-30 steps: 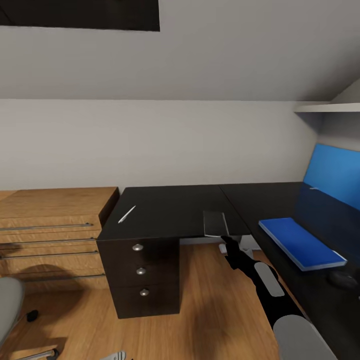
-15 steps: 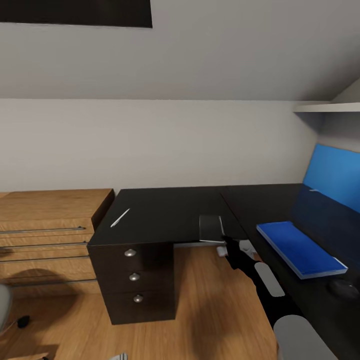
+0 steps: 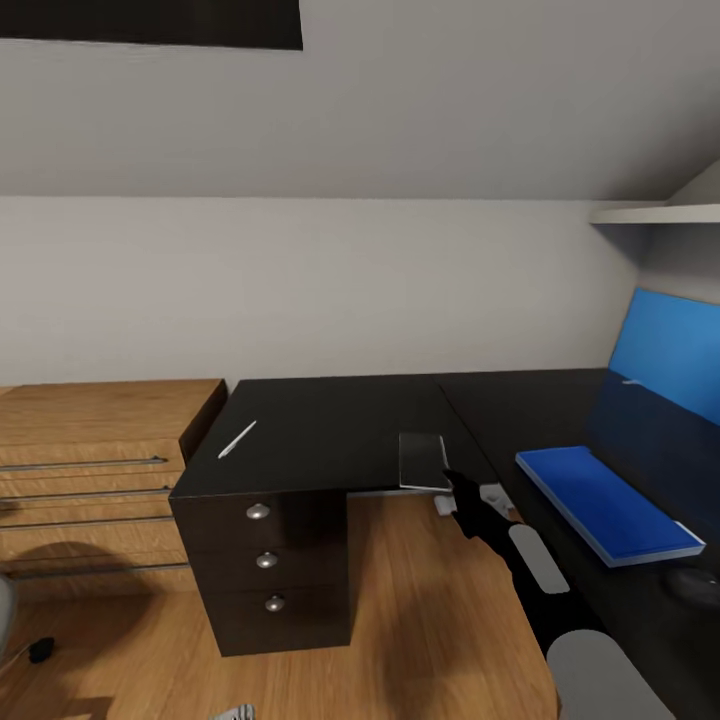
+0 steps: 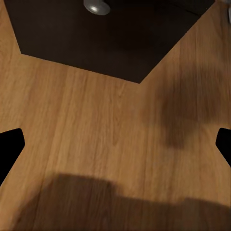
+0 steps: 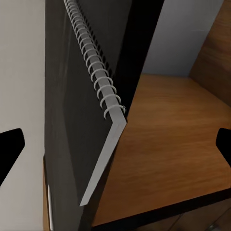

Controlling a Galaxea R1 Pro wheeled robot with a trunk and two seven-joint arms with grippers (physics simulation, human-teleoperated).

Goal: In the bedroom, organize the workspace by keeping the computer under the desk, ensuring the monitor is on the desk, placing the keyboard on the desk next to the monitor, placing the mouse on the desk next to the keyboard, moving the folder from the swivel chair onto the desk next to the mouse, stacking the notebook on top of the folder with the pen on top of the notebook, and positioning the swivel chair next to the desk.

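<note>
– Desk first: where does it sit?

– Across the middle and right of the head view. It has a glossy black L-shaped top, and its drawer unit stands on the wood floor.

– What's furthest left?

– A light-wood cabinet with long bar handles, touching the desk's left end. Low at the frame edge there is a grey sliver of the chair and a black castor.

– And on the desk?

– A slim pale pen lies aslant near the left end, above the drawers. Further right, a grey spiral-bound notebook lies at the front edge, by the inner corner of the L.

– Is the right gripper holding it?

– No. It is just at the notebook's near edge. In the right wrist view its fingers are spread wide, with the notebook's corner between them and neither tip touching it.

– What's further right?

– The blue folder lies flat on the right wing. The dark mouse is just beyond the folder's near corner, partly cut off. A bright blue panel stands behind them, with a pale shelf above it. I can't tell what the panel is.

– And the left gripper?

– It is released, with the tips wide apart. It hangs over bare floor beside the drawer unit, and one silver knob shows in the left wrist view.
</note>
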